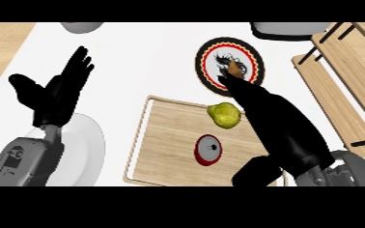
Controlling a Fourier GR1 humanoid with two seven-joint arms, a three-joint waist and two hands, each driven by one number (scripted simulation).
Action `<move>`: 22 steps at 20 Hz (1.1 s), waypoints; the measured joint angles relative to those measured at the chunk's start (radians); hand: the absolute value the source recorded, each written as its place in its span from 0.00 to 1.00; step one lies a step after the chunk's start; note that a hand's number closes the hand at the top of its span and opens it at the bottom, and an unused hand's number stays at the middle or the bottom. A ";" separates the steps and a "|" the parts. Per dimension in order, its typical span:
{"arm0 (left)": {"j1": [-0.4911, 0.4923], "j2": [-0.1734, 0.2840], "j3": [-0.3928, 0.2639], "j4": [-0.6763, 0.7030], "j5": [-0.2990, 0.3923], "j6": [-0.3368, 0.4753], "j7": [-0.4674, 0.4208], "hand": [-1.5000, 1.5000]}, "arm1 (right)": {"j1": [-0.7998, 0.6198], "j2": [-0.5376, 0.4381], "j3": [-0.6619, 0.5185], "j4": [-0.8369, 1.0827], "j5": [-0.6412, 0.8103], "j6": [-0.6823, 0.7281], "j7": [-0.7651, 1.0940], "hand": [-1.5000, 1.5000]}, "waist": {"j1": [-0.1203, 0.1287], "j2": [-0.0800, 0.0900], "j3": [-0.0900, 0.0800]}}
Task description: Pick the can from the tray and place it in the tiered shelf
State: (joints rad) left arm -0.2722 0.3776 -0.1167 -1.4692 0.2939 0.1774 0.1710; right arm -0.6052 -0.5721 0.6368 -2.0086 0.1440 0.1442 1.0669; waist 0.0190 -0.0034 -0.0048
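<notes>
Where it stands upright on the tray (160, 125), red silver-topped can (208, 149), both hands' fingers straight, holding nothing

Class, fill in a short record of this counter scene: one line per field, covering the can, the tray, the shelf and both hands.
can: red can standing on the tray, not held
tray: wooden tray, also holding a yellow-green fruit
shelf: tiered shelf at the right edge, no can on it
right hand: right hand open, stretched over the tray towards a patterned plate
left hand: left hand open, resting at left above a white plate
</notes>
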 measured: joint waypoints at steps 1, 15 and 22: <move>-0.003 0.004 0.007 -0.002 0.003 -0.004 0.005 0.50 | -0.019 0.029 0.021 0.019 0.016 0.000 0.014 0.00 | -0.001 0.000 0.000; 0.022 0.008 0.039 -0.017 0.006 -0.028 0.012 0.50 | -0.097 0.192 0.222 0.204 0.118 0.050 0.128 0.00 | -0.016 -0.002 0.003; 0.018 0.001 0.046 -0.020 -0.008 -0.022 0.020 0.50 | -0.081 0.243 0.271 0.232 0.150 0.057 0.153 0.00 | -0.021 -0.002 0.003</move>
State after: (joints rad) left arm -0.2541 0.3789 -0.0706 -1.4890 0.2854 0.1550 0.1912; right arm -0.6858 -0.3291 0.9073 -1.7768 0.2943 0.2016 1.2201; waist -0.0025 -0.0055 -0.0016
